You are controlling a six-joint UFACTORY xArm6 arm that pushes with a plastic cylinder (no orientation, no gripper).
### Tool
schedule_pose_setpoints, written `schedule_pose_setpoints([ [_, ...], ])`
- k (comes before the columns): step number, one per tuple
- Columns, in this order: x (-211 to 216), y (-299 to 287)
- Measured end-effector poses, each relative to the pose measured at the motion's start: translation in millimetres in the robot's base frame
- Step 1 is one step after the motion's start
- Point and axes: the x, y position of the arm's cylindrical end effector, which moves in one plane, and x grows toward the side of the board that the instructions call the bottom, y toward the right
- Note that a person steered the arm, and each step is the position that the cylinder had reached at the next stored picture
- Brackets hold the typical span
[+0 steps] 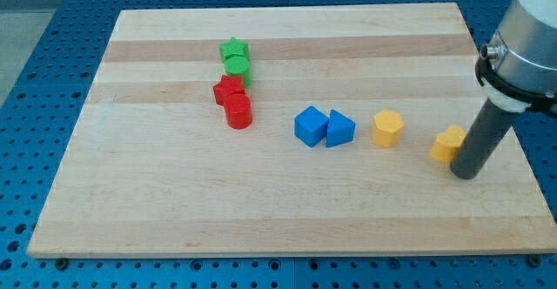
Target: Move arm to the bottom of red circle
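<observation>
Red circle (238, 112) lies well left of my tip (466, 175)

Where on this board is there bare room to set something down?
Free: the board's bottom strip below the red circle and blue blocks, and its left side. Crowded: the red-green cluster, and the view's right, where my tip touches a yellow block.

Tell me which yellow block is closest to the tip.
The yellow block at the view's right, touching or nearly touching my tip. The other yellow block sits further left, beside the blue blocks.
</observation>
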Motion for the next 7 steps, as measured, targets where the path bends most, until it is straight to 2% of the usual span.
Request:
schedule_pose_setpoints([
  [3,-32.0,1.7],
  [4,-32.0,3.4],
  [5,-10.2,5.1],
  [6,26.9,-36.7],
  [7,34.6,-125.6],
])
